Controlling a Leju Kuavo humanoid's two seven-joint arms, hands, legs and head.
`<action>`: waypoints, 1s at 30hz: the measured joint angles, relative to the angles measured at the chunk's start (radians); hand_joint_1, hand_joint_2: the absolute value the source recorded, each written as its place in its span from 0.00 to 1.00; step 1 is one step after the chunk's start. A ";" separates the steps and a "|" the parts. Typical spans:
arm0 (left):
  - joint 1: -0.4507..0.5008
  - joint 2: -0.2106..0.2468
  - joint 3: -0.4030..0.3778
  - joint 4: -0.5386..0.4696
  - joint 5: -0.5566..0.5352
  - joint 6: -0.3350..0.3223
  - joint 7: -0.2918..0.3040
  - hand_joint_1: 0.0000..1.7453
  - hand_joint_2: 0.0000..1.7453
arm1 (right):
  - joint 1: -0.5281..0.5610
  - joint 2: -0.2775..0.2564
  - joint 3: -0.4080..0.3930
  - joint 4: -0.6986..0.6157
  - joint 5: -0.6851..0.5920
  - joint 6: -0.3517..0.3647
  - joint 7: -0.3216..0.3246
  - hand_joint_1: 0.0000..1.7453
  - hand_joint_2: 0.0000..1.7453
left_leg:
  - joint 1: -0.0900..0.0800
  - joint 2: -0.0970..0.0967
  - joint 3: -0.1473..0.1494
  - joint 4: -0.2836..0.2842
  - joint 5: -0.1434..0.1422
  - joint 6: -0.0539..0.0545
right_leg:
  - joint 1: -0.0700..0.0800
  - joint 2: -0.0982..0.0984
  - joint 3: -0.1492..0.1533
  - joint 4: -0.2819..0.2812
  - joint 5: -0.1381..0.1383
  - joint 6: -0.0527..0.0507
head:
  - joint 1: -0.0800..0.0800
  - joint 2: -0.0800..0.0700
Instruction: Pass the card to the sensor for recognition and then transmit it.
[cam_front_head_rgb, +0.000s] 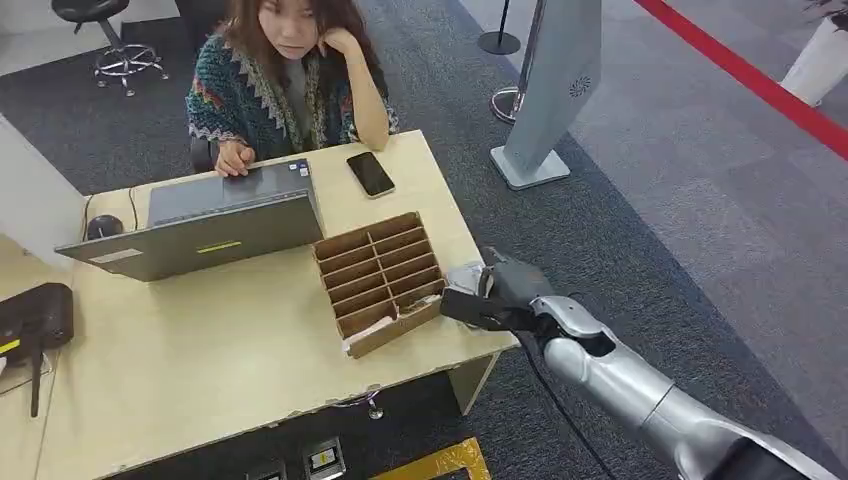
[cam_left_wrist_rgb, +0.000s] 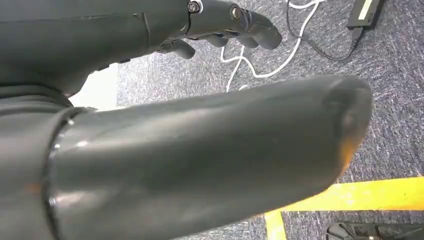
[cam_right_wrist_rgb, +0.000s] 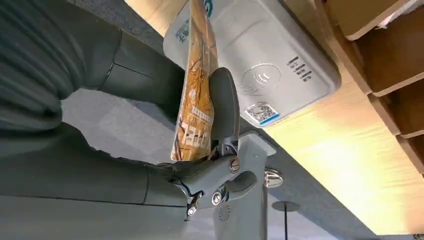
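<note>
My right hand (cam_front_head_rgb: 505, 292) hovers at the desk's right edge, over the grey card sensor (cam_front_head_rgb: 464, 279). In the right wrist view that hand (cam_right_wrist_rgb: 150, 150) pinches an orange patterned card (cam_right_wrist_rgb: 196, 85) between thumb and a finger, held close to the pale grey sensor (cam_right_wrist_rgb: 280, 65) with its contactless mark and QR sticker. I cannot tell whether the card touches the sensor. My left hand (cam_left_wrist_rgb: 200, 130) hangs over the carpet, its fingers (cam_left_wrist_rgb: 235, 25) curled loosely with nothing in them.
A cardboard slotted card box (cam_front_head_rgb: 380, 278) sits on the wooden desk (cam_front_head_rgb: 220, 350) just left of the sensor. A person (cam_front_head_rgb: 290, 80) sits behind a laptop (cam_front_head_rgb: 200, 225), with a phone (cam_front_head_rgb: 370, 173) beside it. A grey standing panel (cam_front_head_rgb: 555, 80) is on the carpet beyond.
</note>
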 joint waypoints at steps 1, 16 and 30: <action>0.000 0.000 0.000 0.000 0.000 0.000 0.000 0.00 0.00 | 0.000 0.003 0.000 0.003 0.000 -0.001 -0.002 1.00 1.00 | 0.000 0.000 0.000 0.000 0.000 0.000 | 0.000 0.000 0.000 0.000 0.000 0.000 | 0.000 0.000; 0.000 0.000 0.000 0.000 0.001 0.001 0.000 0.00 0.00 | -0.023 0.030 0.001 0.056 -0.018 -0.031 -0.031 1.00 1.00 | 0.000 0.000 0.002 0.000 0.000 0.000 | 0.000 0.000 0.002 0.000 0.000 0.000 | 0.000 0.000; -0.017 0.000 -0.003 0.000 -0.045 -0.004 0.000 0.00 0.00 | -0.124 0.000 -0.016 0.030 -0.006 -0.003 -0.005 1.00 1.00 | 0.000 0.000 0.001 0.000 0.000 0.000 | 0.000 0.001 0.001 0.000 0.001 0.000 | 0.000 0.000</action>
